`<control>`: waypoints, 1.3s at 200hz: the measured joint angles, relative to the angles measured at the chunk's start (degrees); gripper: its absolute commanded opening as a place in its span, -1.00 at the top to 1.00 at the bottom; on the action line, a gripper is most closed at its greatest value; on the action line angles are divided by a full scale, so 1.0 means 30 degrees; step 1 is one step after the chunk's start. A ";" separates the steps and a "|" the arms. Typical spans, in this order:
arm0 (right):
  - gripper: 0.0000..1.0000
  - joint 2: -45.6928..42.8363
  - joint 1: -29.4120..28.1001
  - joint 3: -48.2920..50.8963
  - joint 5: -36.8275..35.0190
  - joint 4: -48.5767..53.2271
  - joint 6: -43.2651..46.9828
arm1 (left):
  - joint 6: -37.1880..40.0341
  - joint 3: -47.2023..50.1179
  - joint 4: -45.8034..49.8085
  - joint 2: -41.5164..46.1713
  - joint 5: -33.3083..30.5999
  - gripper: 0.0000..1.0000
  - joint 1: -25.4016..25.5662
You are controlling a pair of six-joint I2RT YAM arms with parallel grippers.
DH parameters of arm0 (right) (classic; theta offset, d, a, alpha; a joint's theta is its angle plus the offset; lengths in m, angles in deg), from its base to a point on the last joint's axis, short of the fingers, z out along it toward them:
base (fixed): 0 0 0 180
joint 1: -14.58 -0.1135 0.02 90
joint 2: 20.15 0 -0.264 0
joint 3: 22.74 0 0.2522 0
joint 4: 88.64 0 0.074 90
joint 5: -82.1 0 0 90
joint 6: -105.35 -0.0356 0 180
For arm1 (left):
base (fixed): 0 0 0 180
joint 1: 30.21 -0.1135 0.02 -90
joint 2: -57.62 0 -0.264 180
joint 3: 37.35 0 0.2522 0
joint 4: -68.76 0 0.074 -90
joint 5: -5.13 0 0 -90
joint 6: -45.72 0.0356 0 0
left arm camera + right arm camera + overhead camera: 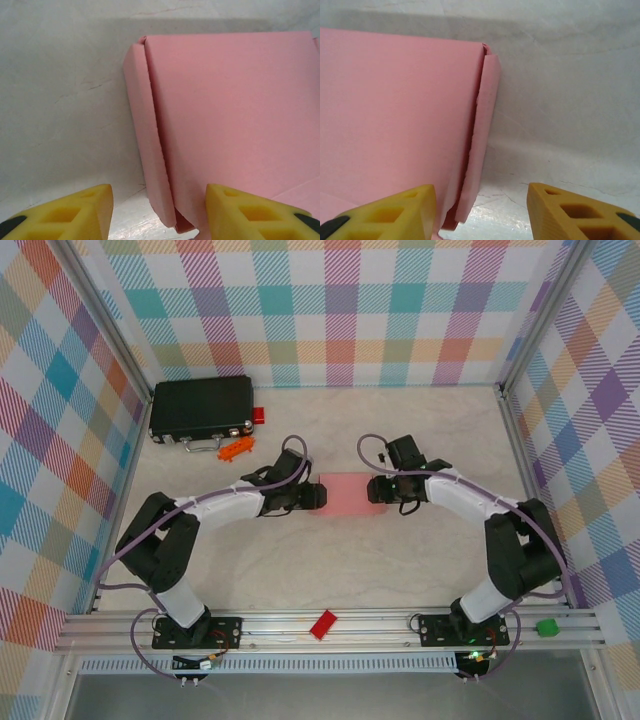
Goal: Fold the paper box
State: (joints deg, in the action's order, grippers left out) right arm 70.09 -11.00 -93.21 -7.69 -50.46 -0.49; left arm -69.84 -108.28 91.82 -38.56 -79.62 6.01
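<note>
**A:** How does the left pincer [159, 200] stand?

**B:** About half wide. Its yellow fingers [75, 210] sit either side of the lower end of the left end wall [145, 140], and neither is pinching it. Bare tabletop [330, 580] shows between the wall and the finger at lower left.

**A:** And the right pincer [481, 200]?

**B:** It mirrors the left. The jaws are parted around the right end wall [482, 125], with one finger just beside the card and the other well apart from it. As far as I can see, neither pincer holds anything.

**A:** Where is the paper box [345, 492]?

**B:** It lies flat on the tabletop at the centre of the overhead frame, between the two pincers.

**A:** How far along is the folding?

**B:** Nearly done, I'd judge. It reads as a low closed box with the lid down and both end walls up. Each end wall stands slightly off the body, though, with a dark seam beside it and a gaping lower corner. What's left is probably pressing those ends in.

**A:** Anything further out?

**B:** A black case [200, 408] at upper left and a small red block [323, 624] at bottom centre, both well apart from the box
</note>
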 measured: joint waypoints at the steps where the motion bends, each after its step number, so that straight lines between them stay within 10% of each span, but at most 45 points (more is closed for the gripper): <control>1: 0.02 0.0036 0.0000 0.0000 0.0007 0.0000 0.0000 | -0.0007 0.0007 -0.0007 -0.0007 0.0007 -0.01 -0.0007; 178: 0.17 0.5566 -0.0699 -0.4758 0.2448 -0.0175 0.1668 | -0.4255 0.4473 -0.4036 0.1639 0.0087 0.20 0.0954; 260: -0.12 0.6652 -0.1304 -0.7162 0.0197 0.1239 0.1770 | -0.5144 0.5588 -0.3308 0.3796 -0.0532 -0.27 0.1588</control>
State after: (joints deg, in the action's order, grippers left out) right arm 90.04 -14.91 -114.69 -7.10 -46.74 4.82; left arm -85.27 -91.51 81.90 -27.17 -81.21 10.78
